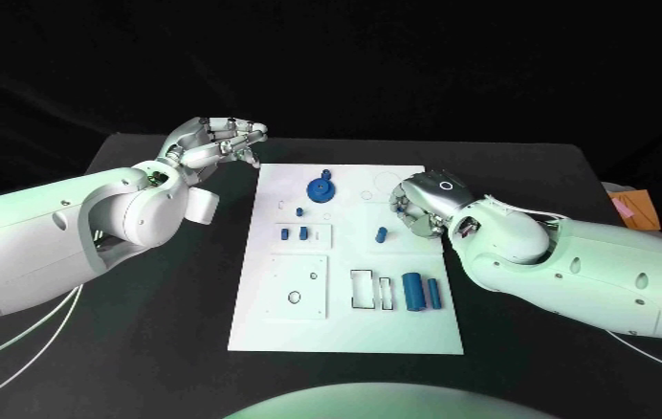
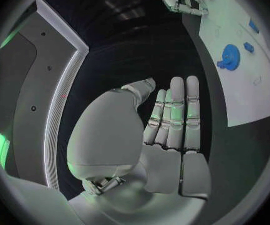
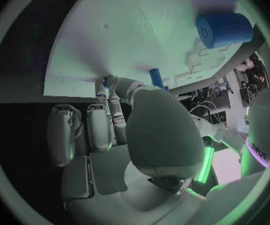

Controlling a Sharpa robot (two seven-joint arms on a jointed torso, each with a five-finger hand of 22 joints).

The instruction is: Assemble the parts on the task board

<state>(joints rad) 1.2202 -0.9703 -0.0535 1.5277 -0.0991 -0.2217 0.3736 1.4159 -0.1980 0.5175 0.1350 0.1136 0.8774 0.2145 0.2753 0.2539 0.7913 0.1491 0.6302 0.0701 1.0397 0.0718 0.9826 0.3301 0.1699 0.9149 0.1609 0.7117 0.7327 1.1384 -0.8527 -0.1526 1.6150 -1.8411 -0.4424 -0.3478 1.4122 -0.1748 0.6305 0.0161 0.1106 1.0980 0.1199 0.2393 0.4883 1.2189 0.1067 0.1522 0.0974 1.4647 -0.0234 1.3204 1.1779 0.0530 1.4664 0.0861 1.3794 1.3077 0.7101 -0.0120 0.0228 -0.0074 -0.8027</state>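
Right robot hand (image 3: pixel 119 130) pinches a small blue part (image 3: pixel 105 81) in its wrist view; left robot hand (image 2: pixel 166 135) spread, empty.

A robotics lab test station: my two white arms work at a black bench (image 1: pixel 165 342) set against a black backdrop filling the top of the head view. At center lies a white task board (image 1: pixel 345 328) carrying small blue parts (image 1: pixel 319 188) in cut-out recesses. At the right edge of the right wrist view, cables and equipment stand behind the bench.
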